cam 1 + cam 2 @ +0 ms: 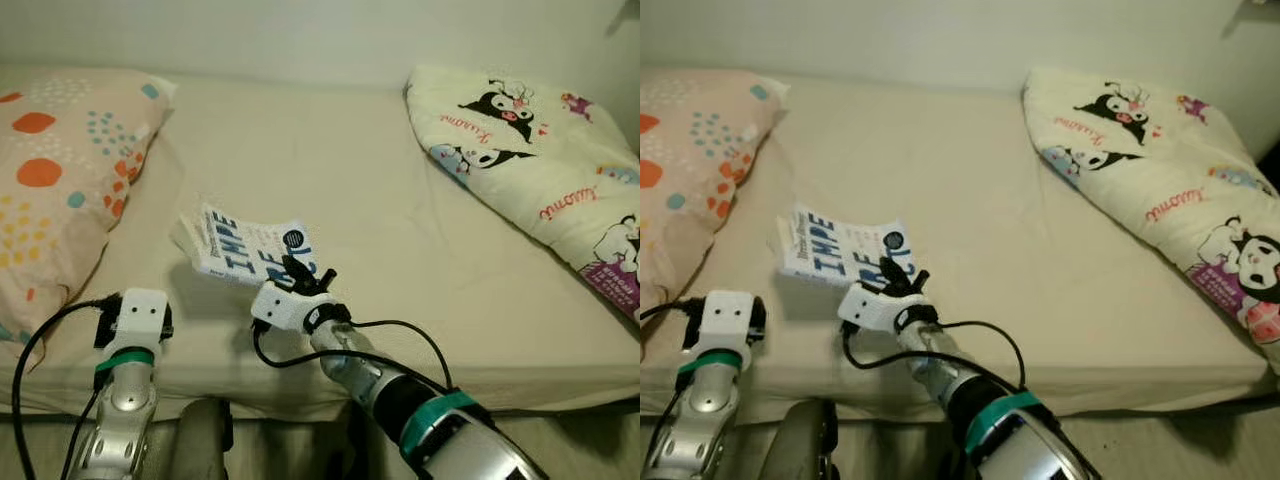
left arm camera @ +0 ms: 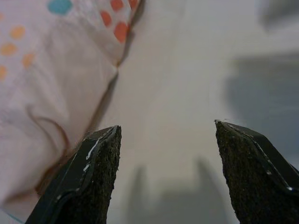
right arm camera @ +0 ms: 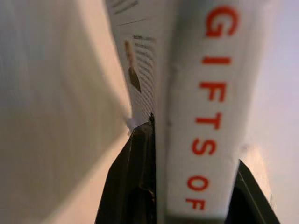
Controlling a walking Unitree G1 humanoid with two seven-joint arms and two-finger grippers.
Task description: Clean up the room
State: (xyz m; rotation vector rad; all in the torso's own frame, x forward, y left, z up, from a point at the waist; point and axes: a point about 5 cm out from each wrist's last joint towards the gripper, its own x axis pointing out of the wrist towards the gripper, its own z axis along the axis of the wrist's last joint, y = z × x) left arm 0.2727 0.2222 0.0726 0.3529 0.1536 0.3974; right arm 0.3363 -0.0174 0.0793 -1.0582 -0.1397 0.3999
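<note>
Holding a book (image 1: 245,246) by its near edge, the right gripper (image 1: 297,277) has its two black fingers squeezed tight on it, one finger on each side. The book is white with big blue letters on the cover, and it is tipped up a little above the bed (image 1: 330,190), with a shadow under it. In the right wrist view the book's spine (image 3: 205,116) runs between the fingers and shows red letters that say "GIFTS OF". The left gripper (image 2: 163,172) is near the front edge of the bed, close to the dotted pillow (image 1: 55,170). Its fingers (image 2: 91,179) are spread wide apart with nothing between them. The dotted pillow lies at the left side of the bed and has orange, yellow and blue spots. A cream blanket (image 1: 540,160) with cartoon pictures lies bunched up at the right side of the bed, well apart from the book.
</note>
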